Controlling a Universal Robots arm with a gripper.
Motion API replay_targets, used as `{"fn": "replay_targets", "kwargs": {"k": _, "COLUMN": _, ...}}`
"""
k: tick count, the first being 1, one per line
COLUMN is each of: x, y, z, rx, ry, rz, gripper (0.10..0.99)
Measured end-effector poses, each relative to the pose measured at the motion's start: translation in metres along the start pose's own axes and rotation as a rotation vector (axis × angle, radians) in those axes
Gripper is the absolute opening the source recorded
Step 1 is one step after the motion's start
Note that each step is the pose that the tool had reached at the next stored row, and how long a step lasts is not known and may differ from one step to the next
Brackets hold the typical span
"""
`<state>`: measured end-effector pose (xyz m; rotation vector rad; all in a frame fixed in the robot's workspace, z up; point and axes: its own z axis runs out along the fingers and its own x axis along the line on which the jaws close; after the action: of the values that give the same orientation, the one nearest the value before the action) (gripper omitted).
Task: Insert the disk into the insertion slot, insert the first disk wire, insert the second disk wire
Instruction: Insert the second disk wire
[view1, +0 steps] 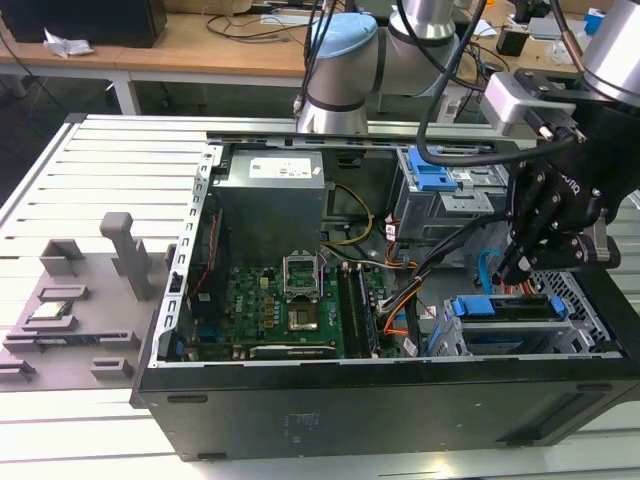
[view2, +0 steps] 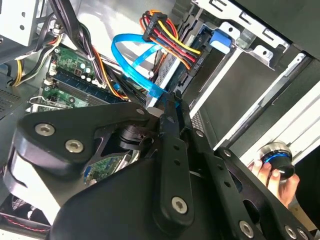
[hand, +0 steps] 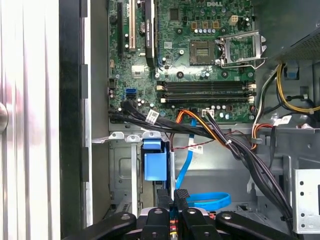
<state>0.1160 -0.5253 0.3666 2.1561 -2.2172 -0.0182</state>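
1. Nearest the exterior camera: the black steel tower computer case (view1: 380, 410) lies on its side, open upward, on the ribbed aluminium table (view1: 60, 190).
2. In the case corner at the exterior view's right sits the low grey perforated-metal drive cage, the insertion slot (view1: 560, 325). The silver hard disk in its bright blue carrier bracket (view1: 505, 308) is seated inside it; the blue bracket also shows in the first wrist view (hand: 154, 165).
3. Directly above that cage hangs the black multi-link gripper (view1: 517, 268). In both wrist views its fingers (hand: 181, 196) stand pressed close together, with the connector end of the flat light-blue data cable (view2: 131, 55) right at the tips (view2: 172, 100). Whether they actually clamp the plug, I cannot tell.
4. Beside the cable in the second wrist view: the red-yellow-black power wire bundle (view2: 167, 37) ending at the disk's edge.
5. Mid-case: the green motherboard (view1: 280, 310) with its bare processor socket.
6. Further back: the grey power supply box (view1: 270, 200) and the taller grey bay with a blue latch plate (view1: 432, 178).
7. A hand (view2: 272, 177) on a round knob at the second wrist view's edge.
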Motion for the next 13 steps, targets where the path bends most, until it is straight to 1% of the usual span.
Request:
{"fn": "replay_targets", "kwargs": {"k": 4, "x": 0.0005, "y": -0.0014, "z": 0.0036, "rx": 0.000, "ry": 0.0001, "rz": 0.000, "gripper": 0.161}}
{"fn": "replay_targets", "kwargs": {"k": 8, "x": 0.0024, "y": -0.0048, "z": 0.0139, "rx": 0.000, "ry": 0.0000, "rz": 0.000, "gripper": 0.161}}
{"fn": "replay_targets", "kwargs": {"k": 10, "x": 0.0028, "y": -0.0060, "z": 0.0164, "rx": 0.000, "ry": 0.0001, "rz": 0.000, "gripper": 0.161}}
{"fn": "replay_targets", "kwargs": {"k": 11, "x": 0.0031, "y": -0.0078, "z": 0.0185, "rx": 0.000, "ry": 0.0004, "rz": 0.000, "gripper": 0.161}}
{"fn": "replay_targets", "kwargs": {"k": 13, "x": 0.0035, "y": -0.0095, "z": 0.0195, "rx": 0.000, "ry": 0.0000, "rz": 0.000, "gripper": 0.161}}
